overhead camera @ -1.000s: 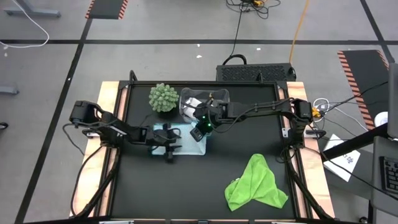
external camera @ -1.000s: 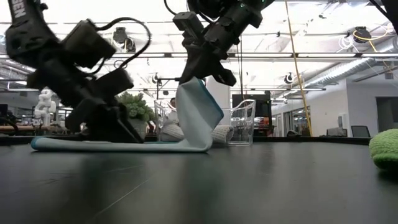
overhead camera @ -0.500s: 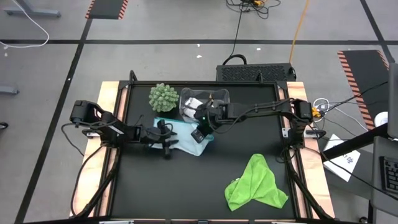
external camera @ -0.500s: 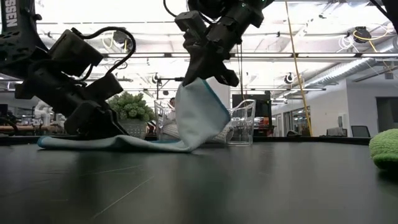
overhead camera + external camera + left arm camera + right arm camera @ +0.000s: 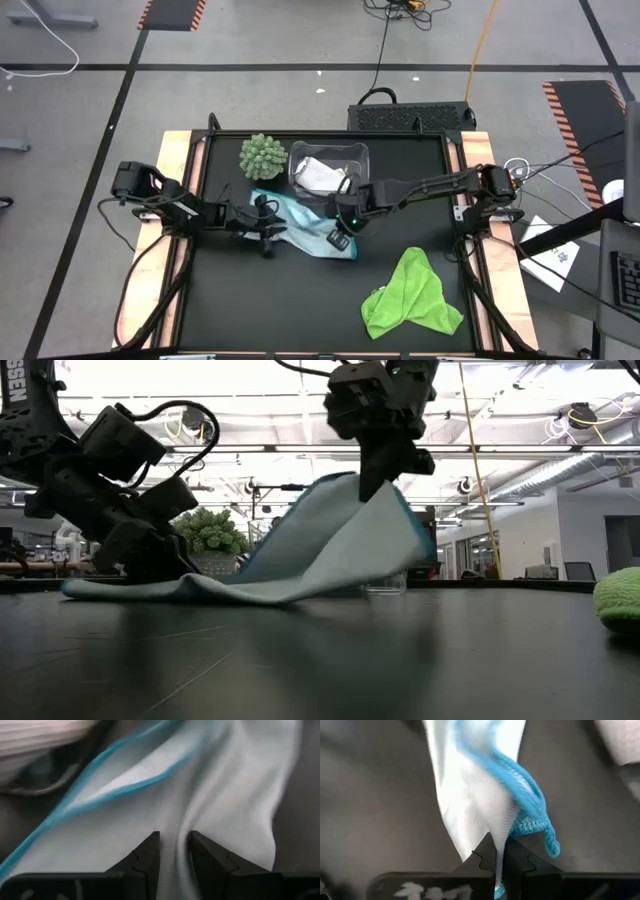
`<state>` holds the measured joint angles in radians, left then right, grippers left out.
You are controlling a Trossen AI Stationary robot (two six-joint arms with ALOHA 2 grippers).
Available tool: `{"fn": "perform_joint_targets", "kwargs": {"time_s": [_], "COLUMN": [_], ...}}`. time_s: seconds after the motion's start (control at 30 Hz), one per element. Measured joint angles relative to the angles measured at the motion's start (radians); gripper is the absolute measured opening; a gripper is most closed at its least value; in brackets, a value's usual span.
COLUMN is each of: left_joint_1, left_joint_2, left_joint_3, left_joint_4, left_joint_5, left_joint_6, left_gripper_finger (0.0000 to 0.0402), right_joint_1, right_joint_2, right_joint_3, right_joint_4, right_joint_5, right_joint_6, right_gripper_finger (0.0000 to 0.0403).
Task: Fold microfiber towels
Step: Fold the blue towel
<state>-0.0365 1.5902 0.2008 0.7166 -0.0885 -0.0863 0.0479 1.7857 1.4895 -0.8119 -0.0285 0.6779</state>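
Towel [image 5: 300, 222] (light blue) stretches between left end effector [image 5: 264, 224] and right end effector [image 5: 341, 238].

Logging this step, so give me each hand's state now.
Left hand: fingers closing around a ridge of the light blue towel; grip cannot be told.
Right hand: closed on the light blue towel's edge, lifting it.

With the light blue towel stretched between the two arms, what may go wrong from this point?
1. The right end effector holds only the hemmed corner of the light blue towel, so the corner may slip out.
2. The left end effector has only a thin ridge of cloth between its fingers; its hold may fail, and the towel would drag.
3. The lime green towel lies near the right arm and could be caught.
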Motion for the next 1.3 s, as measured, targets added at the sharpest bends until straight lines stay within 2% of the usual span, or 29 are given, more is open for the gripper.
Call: {"fn": "perform_joint_targets", "kwargs": {"time_s": [0.13, 0.23, 0.53, 0.7, 0.9, 1.0, 1.07, 1.2, 1.3], "left_joint_1": [-0.025, -0.038, -0.045, -0.043, -0.043, -0.043, -0.043, -0.043, -0.043], "left_joint_2": [0.0, 0.0, -0.002, -0.003, -0.002, -0.02, -0.054, -0.147, -0.215], "left_joint_3": [0.0, 0.0, 0.002, 0.004, 0.0, -0.002, 0.003, 0.032, 0.064], "left_joint_4": [-0.001, -0.005, -0.044, -0.06, -0.034, -0.002, -0.011, -0.062, -0.116], "left_joint_5": [0.095, 0.111, 0.093, 0.091, 0.087, 0.074, 0.048, -0.023, -0.044], "left_joint_6": [0.032, 0.032, 0.01, 0.001, 0.047, 0.086, 0.11, 0.103, 0.108], "left_gripper_finger": [0.0109, 0.0109, 0.0109, 0.0109, 0.0109, 0.0109, 0.0109, 0.0109, 0.0109], "right_joint_1": [-0.014, -0.015, -0.015, -0.023, -0.022, -0.02, -0.006, 0.032, 0.062], "right_joint_2": [-0.016, -0.018, -0.018, -0.02, -0.112, -0.198, -0.266, -0.359, -0.372], "right_joint_3": [0.0, -0.007, -0.105, -0.152, -0.225, -0.281, -0.339, -0.49, -0.596], "right_joint_4": [-0.003, -0.004, -0.008, -0.1, -0.117, -0.037, 0.077, 0.319, 0.423], "right_joint_5": [-0.001, -0.028, -0.104, -0.009, 0.139, 0.201, 0.195, 0.067, 0.05], "right_joint_6": [-0.018, -0.052, -0.081, -0.098, -0.143, -0.195, -0.253, -0.351, -0.395], "right_gripper_finger": [0.0004, 0.002, 0.012, 0.0157, 0.0166, 0.0165, 0.0164, 0.0163, 0.0163]}}
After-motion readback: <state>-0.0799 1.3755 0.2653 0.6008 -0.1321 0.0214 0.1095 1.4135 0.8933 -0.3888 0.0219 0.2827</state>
